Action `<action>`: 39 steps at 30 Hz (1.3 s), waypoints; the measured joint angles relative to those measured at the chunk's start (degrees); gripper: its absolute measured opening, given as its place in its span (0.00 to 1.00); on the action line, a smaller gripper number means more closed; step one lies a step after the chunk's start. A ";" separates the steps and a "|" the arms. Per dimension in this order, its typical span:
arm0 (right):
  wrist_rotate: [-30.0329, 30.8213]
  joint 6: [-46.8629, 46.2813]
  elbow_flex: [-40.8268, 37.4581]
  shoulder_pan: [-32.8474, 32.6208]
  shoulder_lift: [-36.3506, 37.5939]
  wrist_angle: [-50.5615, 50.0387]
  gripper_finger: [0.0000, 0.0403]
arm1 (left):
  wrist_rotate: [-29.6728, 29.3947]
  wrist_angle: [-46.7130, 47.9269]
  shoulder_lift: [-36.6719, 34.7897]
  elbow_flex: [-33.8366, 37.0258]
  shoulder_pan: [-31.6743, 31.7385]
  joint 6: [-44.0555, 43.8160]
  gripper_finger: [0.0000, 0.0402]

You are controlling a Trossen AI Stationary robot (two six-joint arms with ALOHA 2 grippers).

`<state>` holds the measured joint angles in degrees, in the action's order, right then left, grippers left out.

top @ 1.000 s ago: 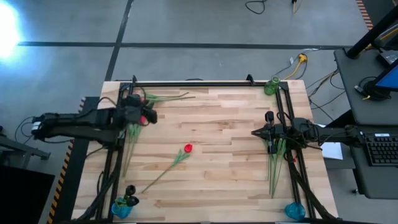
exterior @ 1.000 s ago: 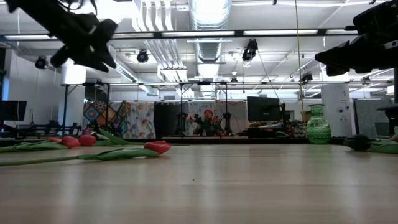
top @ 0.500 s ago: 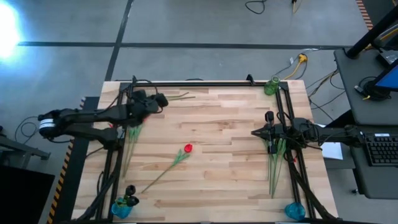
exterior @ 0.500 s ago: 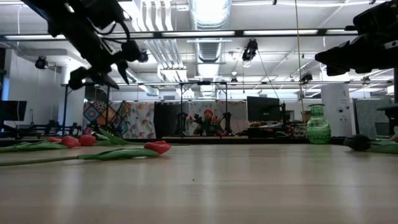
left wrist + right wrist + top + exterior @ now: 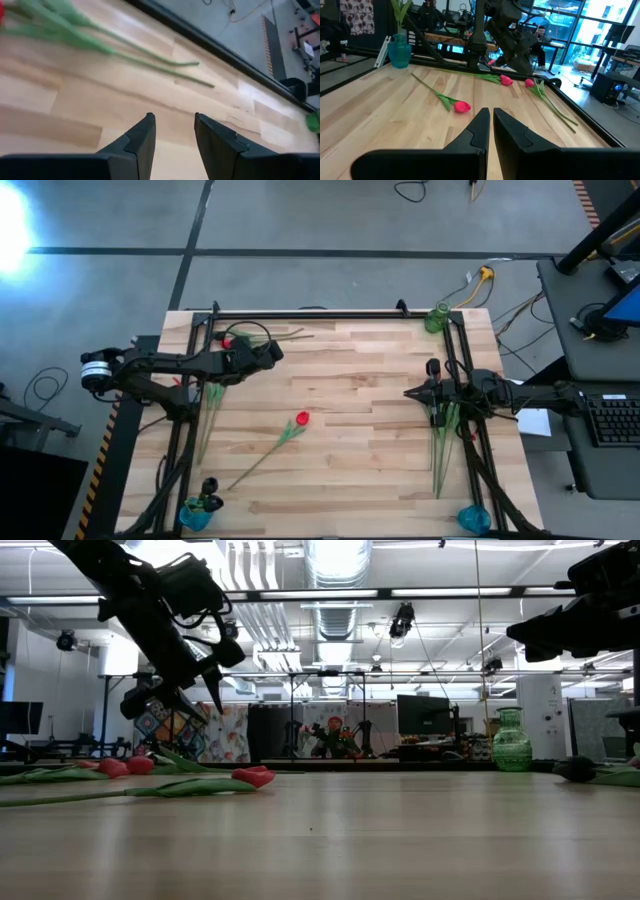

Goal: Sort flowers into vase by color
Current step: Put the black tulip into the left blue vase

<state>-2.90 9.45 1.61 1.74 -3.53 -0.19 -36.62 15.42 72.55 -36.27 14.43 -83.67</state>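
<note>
My left end effector (image 5: pixel 272 352) hangs above the counter (image 5: pixel 360 380), up-counter and to the left of the lone red flower (image 5: pixel 301 419) that lies in the middle. Its fingers (image 5: pixel 140 140) stand partly apart with nothing between them. Beneath and behind that arm lies a bunch of red flowers (image 5: pixel 228 341), stems (image 5: pixel 150 57) running out along the far edge.

I judge the risks from here to be these. If I drop onto the bunch, the overlapping stems could give me two flowers at once, or the fingers could pin a stem against the wood and crush it. If I go for the lone red flower instead, its stem is thin and lies flat, so a narrow gap could slide over it and come up with nothing; closing on the head would bruise it.

To the right of that flower, my right end effector (image 5: pixel 412 392) waits above the counter with its fingers (image 5: pixel 485 127) closed and nothing in them. Dark flowers (image 5: pixel 432 367) lie under and beside that arm, with long stems (image 5: pixel 442 450) trailing toward the near edge. A sweep of that arm could drag them.

Vases stand at the corners: blue (image 5: pixel 197 513) near left, green (image 5: pixel 436 319) far right, blue (image 5: pixel 472 518) near right. A long stem swung carelessly could tip one.
</note>
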 joint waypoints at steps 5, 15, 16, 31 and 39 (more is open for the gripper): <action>0.00 0.00 0.00 0.00 0.00 0.00 0.04 | -1.35 4.33 -0.16 -2.51 0.03 20.24 0.31; 0.00 0.02 0.01 0.00 0.00 0.00 0.04 | -11.96 3.60 4.32 -11.84 0.77 3.09 0.31; 0.00 0.08 0.00 0.00 0.00 0.00 0.04 | -11.99 3.60 5.30 -13.57 0.81 2.99 0.31; 0.00 0.08 0.01 0.01 0.00 0.00 0.04 | -2.84 19.55 32.06 -48.88 4.29 -6.82 0.31; 0.00 0.01 0.01 0.02 0.00 0.00 0.04 | 2.34 60.25 44.72 -66.90 6.00 -39.03 0.31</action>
<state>-2.90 9.46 1.61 1.76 -3.53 -0.19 -34.28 75.67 117.26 -103.17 20.43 -122.70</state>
